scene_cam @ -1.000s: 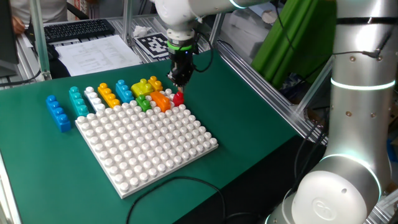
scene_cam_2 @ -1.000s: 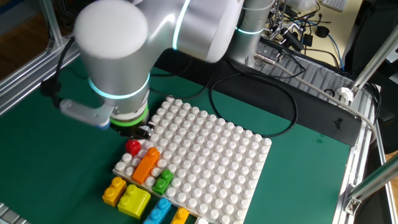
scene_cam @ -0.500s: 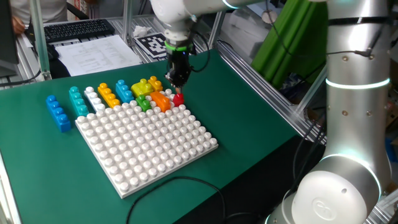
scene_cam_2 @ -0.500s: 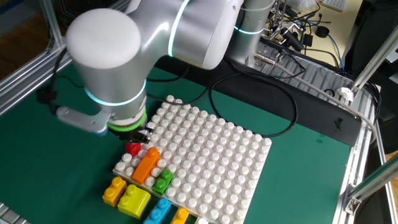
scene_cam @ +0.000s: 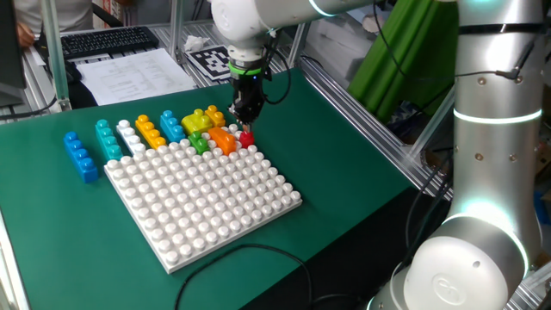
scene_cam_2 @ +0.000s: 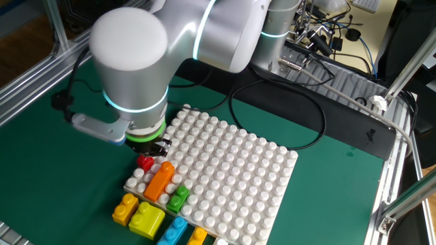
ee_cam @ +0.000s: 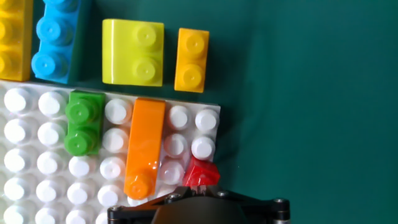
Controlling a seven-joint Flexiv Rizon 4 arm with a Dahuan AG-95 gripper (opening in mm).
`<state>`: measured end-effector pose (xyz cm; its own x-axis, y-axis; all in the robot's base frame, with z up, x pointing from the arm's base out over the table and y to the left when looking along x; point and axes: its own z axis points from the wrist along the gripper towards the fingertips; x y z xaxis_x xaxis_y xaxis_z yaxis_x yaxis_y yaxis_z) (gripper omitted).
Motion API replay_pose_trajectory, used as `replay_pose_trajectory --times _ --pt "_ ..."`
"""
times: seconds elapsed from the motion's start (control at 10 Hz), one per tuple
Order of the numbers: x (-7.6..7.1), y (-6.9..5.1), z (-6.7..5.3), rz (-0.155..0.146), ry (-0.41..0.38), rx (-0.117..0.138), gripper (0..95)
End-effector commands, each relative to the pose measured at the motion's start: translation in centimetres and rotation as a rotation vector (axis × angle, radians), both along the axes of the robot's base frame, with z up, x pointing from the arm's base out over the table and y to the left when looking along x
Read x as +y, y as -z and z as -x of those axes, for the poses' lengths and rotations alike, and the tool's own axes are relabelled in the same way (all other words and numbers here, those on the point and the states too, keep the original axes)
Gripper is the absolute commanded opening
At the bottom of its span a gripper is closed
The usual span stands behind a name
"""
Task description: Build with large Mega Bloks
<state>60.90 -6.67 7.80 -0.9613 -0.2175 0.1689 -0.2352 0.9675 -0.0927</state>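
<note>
We found little changed over the last second; our gripper point(scene_cam: 245, 119), fingers closed, kept holding the red block point(ee_cam: 201, 173), tilted and not yet seated, near the white baseplate's point(scene_cam: 207, 207) corner beside the orange block point(ee_cam: 144, 147); placement was still under way.
</note>
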Motion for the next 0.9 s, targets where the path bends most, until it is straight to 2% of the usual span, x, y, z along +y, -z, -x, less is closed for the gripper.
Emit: replay_pose_trajectory --times 0.1,0.2,0.4,0.5,0.6,0.7,0.9 --pt "0.0 0.7 0.1 0.0 -0.001 -0.005 0.0" --pt "0.1 0.8 0.1 0.001 -0.001 -0.008 0.0" --pt "0.0 -0.2 0.4 -0.003 0.012 -0.003 0.0" --pt "0.3 -1.3 0.5 -0.024 0.051 0.007 0.0" --pt "0.4 -1.7 0.6 -0.039 0.078 0.004 0.0" --pt "0.7 -2.0 0.5 -0.069 0.122 -0.005 0.0" --pt "1.0 -2.2 -0.7 -0.073 0.122 -0.01 0.0"
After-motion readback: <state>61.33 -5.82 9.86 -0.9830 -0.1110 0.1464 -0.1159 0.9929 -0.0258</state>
